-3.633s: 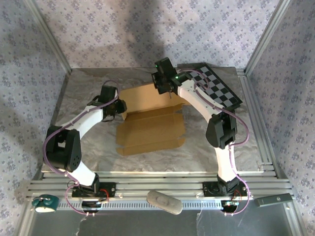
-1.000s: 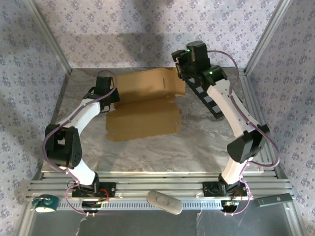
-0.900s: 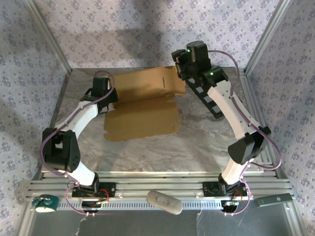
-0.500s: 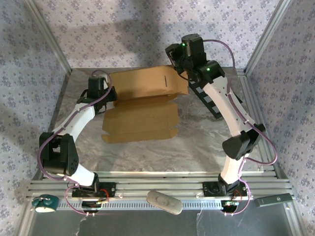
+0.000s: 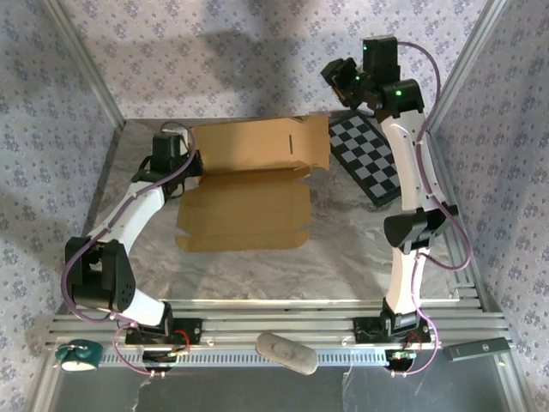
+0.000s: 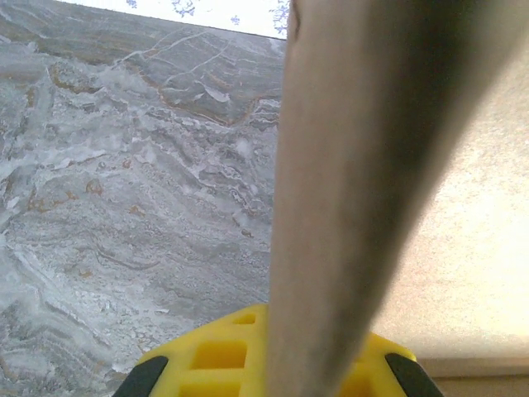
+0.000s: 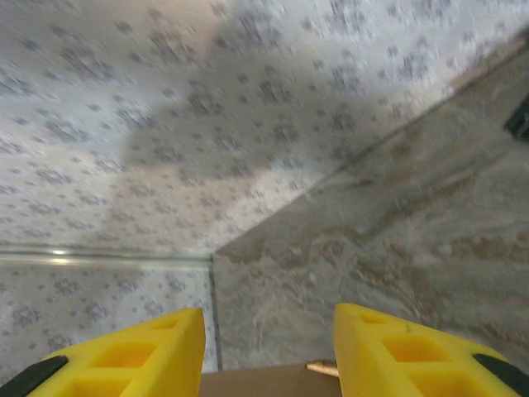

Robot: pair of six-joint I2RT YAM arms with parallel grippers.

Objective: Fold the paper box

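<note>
The paper box (image 5: 244, 215) is a tan cardboard sheet lying flat mid-table, with its rear panel (image 5: 257, 144) tilted up toward the back wall. My left gripper (image 5: 183, 163) is shut on the sheet's left edge. In the left wrist view that cardboard edge (image 6: 339, 190) runs up between the yellow fingers (image 6: 207, 356). My right gripper (image 5: 337, 73) hangs high near the back wall, above and right of the raised panel's right corner, apart from it. Its yellow fingers (image 7: 140, 351) stand open with nothing between them, and a strip of cardboard (image 7: 264, 383) shows below.
A black-and-white checkerboard panel (image 5: 369, 159) lies at the back right, beside the cardboard. The patterned walls and metal corner posts (image 5: 86, 64) close in the back and sides. A grey oval object (image 5: 286, 353) rests on the front rail.
My right gripper has left the raised panel's right corner and lifted up and back toward the wall, uncovering the checkerboard. The left gripper has closed on the sheet's left edge, and the sheet has shifted slightly left.
</note>
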